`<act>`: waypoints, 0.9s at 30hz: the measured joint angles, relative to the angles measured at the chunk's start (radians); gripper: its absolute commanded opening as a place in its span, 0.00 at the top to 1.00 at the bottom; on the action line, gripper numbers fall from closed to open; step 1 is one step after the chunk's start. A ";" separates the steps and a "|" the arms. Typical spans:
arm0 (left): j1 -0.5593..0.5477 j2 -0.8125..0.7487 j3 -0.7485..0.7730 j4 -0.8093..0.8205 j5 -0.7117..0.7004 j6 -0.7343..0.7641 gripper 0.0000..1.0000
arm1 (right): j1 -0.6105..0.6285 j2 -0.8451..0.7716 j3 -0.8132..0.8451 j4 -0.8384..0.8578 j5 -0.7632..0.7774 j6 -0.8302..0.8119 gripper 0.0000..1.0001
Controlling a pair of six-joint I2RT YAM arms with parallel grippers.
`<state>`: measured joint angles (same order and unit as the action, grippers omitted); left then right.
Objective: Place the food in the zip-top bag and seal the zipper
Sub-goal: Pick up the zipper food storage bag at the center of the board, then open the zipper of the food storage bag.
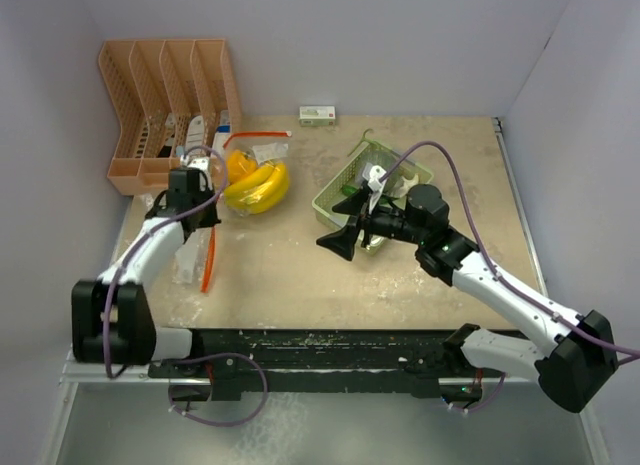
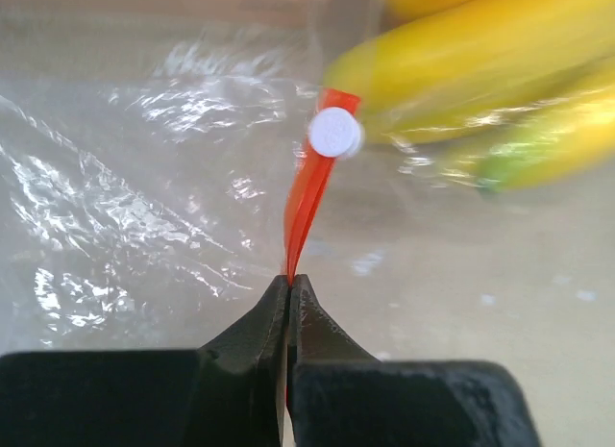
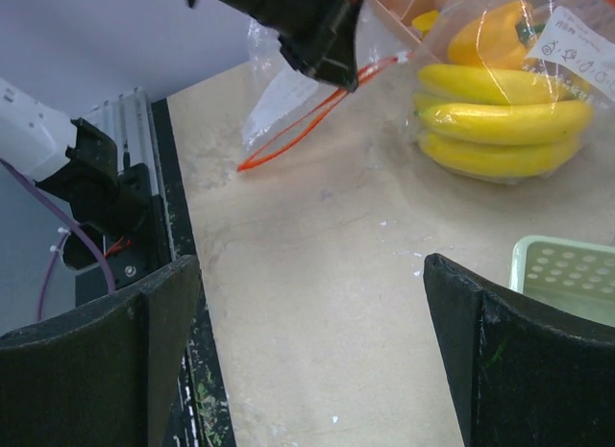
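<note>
The banana bunch is lying inside the zip-top bag, left on the table, before the slotted rack; the basket is sitting right of it, a small box behind both.

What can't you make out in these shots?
Mesh basket contents: top view, the right arm covers most; right wrist view cuts the basket off at its edge.
Banana bunch: left wrist view, blurred and cropped.
Small box at the back: top view, label too small to read.

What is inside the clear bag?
A banana bunch and an orange-yellow piece behind it show through the bag. Anything under the bunch is hidden.
</note>
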<state>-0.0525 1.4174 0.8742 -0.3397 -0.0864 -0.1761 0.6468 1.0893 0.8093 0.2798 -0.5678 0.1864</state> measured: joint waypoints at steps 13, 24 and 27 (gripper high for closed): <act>0.000 -0.457 -0.202 0.235 0.454 -0.306 1.00 | 0.001 0.229 -0.032 0.161 -0.055 0.140 0.00; 0.000 -0.445 -0.291 0.405 0.610 -0.459 1.00 | 0.223 0.464 0.104 0.224 0.062 0.222 0.01; 0.000 -0.471 -0.291 0.407 0.639 -0.472 1.00 | 0.222 0.526 0.117 0.261 0.116 0.256 0.10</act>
<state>-0.0528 0.9466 0.5831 0.0677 0.5529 -0.6479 0.8692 1.6154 0.9268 0.5407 -0.4522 0.4419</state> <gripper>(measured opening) 0.007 0.981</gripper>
